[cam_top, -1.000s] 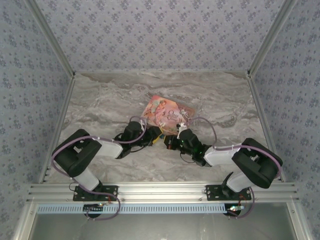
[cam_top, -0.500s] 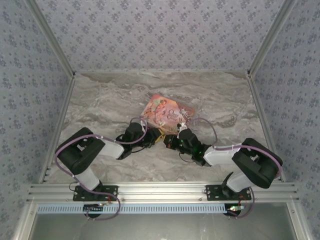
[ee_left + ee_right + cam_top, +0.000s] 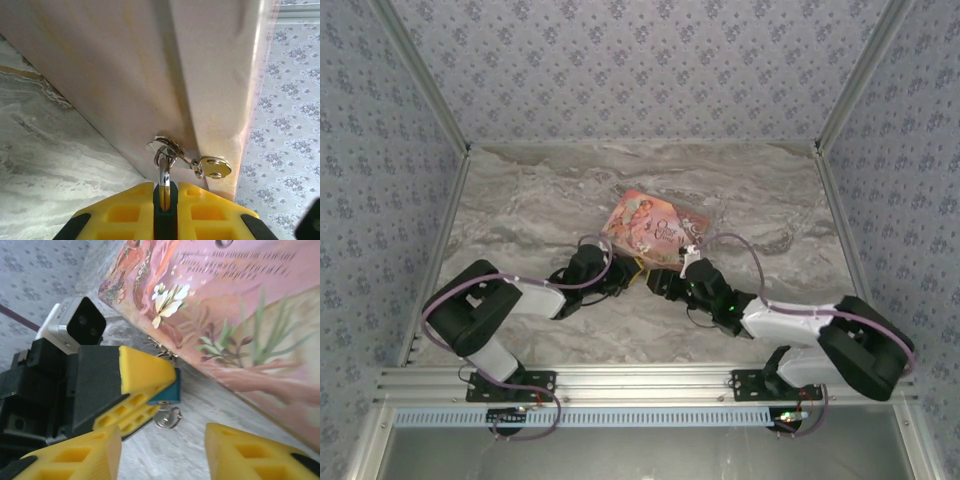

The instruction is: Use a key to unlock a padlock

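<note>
Currently, left jaws: clamped on the padlock [image 3: 168, 390], beside the pink box [image 3: 240, 315].
Right jaws: spread wide, padlock at their 12 o'clock, apart.
Key [image 3: 215, 167]: just below the padlock.

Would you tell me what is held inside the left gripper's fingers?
A corner of the teal padlock pokes from the left gripper, a key ring just below; the fingers cover the rest.
</note>
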Controlling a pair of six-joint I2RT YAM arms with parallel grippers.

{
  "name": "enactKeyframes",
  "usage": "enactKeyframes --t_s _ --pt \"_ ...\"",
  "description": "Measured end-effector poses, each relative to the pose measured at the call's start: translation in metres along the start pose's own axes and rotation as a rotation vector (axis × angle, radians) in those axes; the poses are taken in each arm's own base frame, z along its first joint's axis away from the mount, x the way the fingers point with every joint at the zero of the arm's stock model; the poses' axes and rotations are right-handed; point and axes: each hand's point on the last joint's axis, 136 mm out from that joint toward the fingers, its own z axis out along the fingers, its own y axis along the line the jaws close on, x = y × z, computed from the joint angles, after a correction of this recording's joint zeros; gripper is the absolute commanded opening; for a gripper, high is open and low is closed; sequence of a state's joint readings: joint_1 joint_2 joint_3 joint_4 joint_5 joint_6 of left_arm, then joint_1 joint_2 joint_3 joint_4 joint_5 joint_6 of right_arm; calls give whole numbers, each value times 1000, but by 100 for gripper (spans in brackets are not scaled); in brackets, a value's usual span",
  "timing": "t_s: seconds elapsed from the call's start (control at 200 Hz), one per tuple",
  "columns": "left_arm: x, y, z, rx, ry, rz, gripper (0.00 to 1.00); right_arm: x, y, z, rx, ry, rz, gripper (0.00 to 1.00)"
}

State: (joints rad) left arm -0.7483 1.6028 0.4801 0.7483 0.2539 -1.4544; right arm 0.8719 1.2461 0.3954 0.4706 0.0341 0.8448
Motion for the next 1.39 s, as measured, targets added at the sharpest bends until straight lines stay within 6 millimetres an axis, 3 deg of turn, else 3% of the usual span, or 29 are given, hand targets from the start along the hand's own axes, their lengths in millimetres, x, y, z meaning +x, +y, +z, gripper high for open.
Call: enactKeyframes --t_s 0.32,0.61,0.979,1.394 --pt "0 -4 -6 -64 14 -18 0 13 14 -33 142 -25 -659 56" --pt "-6 -16 -18 -94 25 -60 0 18 -11 -18 373 43 -1059 52" --pt "-3 -8 -22 -135 49 -84 0 19 10 9 383 68 -1240 48" --pt "-1 -13 -23 -122 64 -83 0 13 21 20 369 35 -1258 40"
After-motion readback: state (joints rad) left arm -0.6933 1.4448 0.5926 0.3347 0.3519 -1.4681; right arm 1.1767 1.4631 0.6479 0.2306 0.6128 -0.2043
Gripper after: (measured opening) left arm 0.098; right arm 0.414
